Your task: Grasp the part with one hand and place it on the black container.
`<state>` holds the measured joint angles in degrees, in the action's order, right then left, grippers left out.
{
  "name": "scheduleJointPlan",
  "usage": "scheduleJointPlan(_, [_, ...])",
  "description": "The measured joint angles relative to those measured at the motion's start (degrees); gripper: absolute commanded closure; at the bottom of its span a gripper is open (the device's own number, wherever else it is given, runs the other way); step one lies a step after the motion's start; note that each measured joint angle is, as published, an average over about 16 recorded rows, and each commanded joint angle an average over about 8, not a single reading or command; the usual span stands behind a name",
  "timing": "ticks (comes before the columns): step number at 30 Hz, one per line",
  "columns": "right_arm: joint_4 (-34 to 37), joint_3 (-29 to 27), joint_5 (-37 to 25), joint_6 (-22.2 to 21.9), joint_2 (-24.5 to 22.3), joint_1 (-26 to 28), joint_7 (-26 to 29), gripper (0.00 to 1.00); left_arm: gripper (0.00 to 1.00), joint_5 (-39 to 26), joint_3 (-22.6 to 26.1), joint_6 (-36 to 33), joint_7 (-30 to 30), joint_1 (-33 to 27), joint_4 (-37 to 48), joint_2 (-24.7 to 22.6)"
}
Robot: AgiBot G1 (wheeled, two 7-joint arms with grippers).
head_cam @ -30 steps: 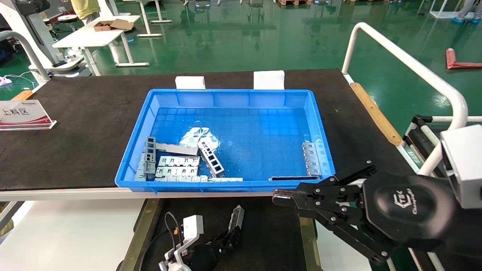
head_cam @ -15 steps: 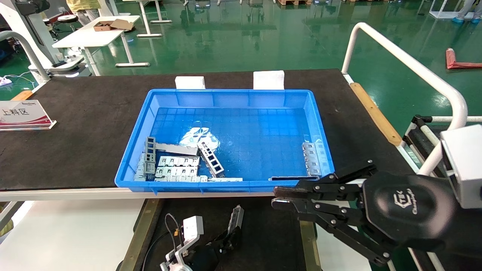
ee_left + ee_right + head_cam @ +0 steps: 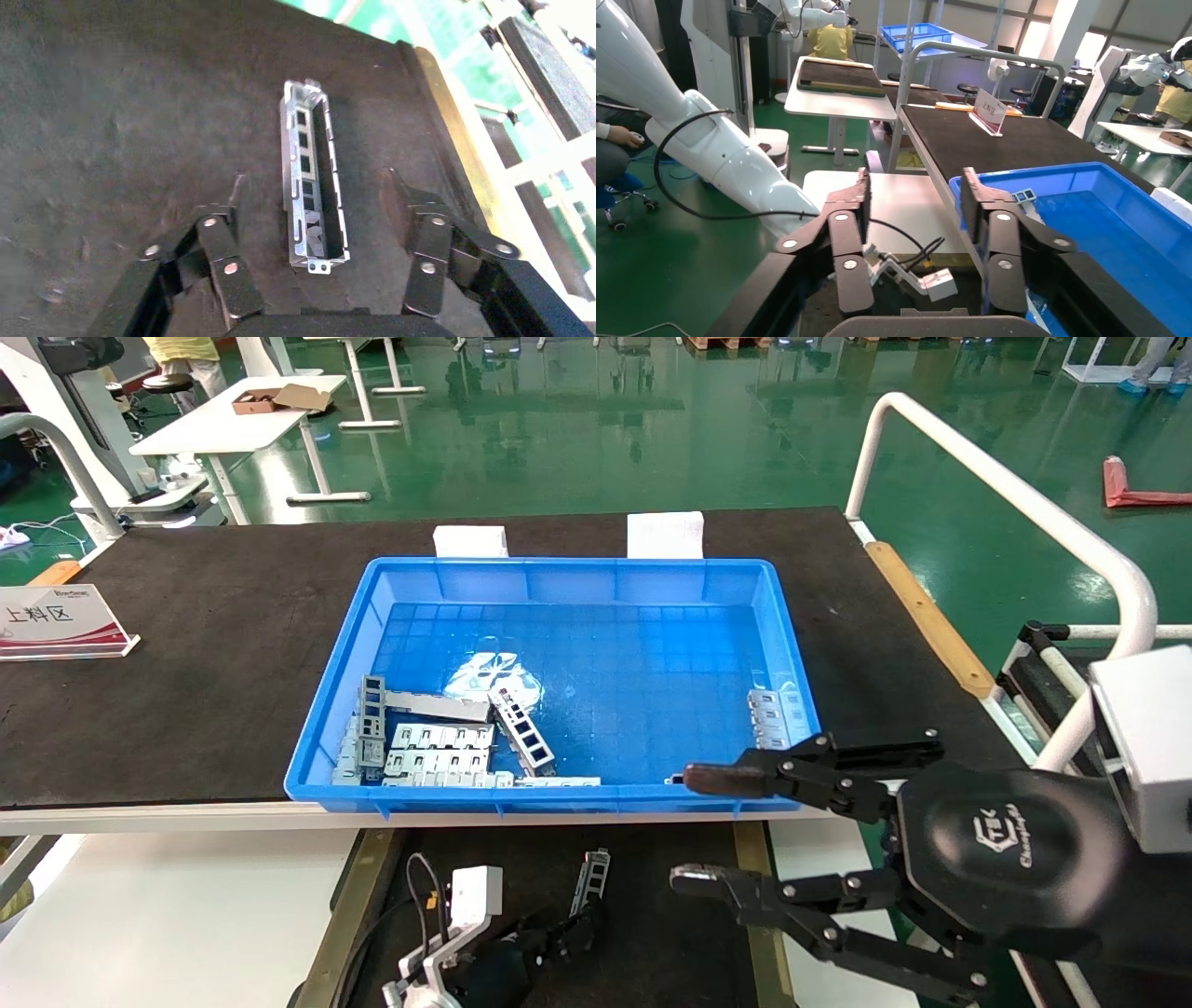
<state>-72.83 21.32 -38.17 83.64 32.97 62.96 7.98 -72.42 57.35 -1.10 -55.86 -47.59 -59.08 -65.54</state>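
Observation:
The part (image 3: 589, 880), a slim silver-grey channel bar with rectangular cutouts, lies on the black container (image 3: 670, 915) below the table's front edge. In the left wrist view the part (image 3: 313, 175) lies flat on the black container (image 3: 105, 105), between the spread fingers and touching neither. My left gripper (image 3: 568, 938) is open just behind the part's near end; it also shows in the left wrist view (image 3: 313, 188). My right gripper (image 3: 683, 825) is open and empty in the air, over the blue bin's front right corner. It also shows in the right wrist view (image 3: 914, 184).
The blue bin (image 3: 559, 565) on the black tabletop mat (image 3: 186, 645) holds several grey metal pieces at front left (image 3: 438, 747) and a few at front right (image 3: 771, 714). Brass-coloured strips (image 3: 358, 887) edge the container. A white rail (image 3: 1006, 486) stands to the right.
My right gripper has gone from shut to partly open. My left gripper has drawn back a little from the part, which stays on the container.

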Motion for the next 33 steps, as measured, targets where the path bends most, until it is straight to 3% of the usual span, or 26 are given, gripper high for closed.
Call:
scheduleJointPlan(9, [0.0,0.0,0.0,0.0,0.0,0.0,0.0,0.0,0.0,-2.6,0.8,-3.5,3.4,0.7,-11.2,8.7])
scheduleJointPlan(17, [0.0,0.0,0.0,0.0,0.0,0.0,0.0,0.0,0.0,-1.9,-1.2,-11.4,9.2,1.0,-17.6,15.5])
scheduleJointPlan(33, [0.0,0.0,0.0,0.0,0.0,0.0,0.0,0.0,0.0,16.8,-14.7,-39.5,33.9,1.9,-17.8,23.9])
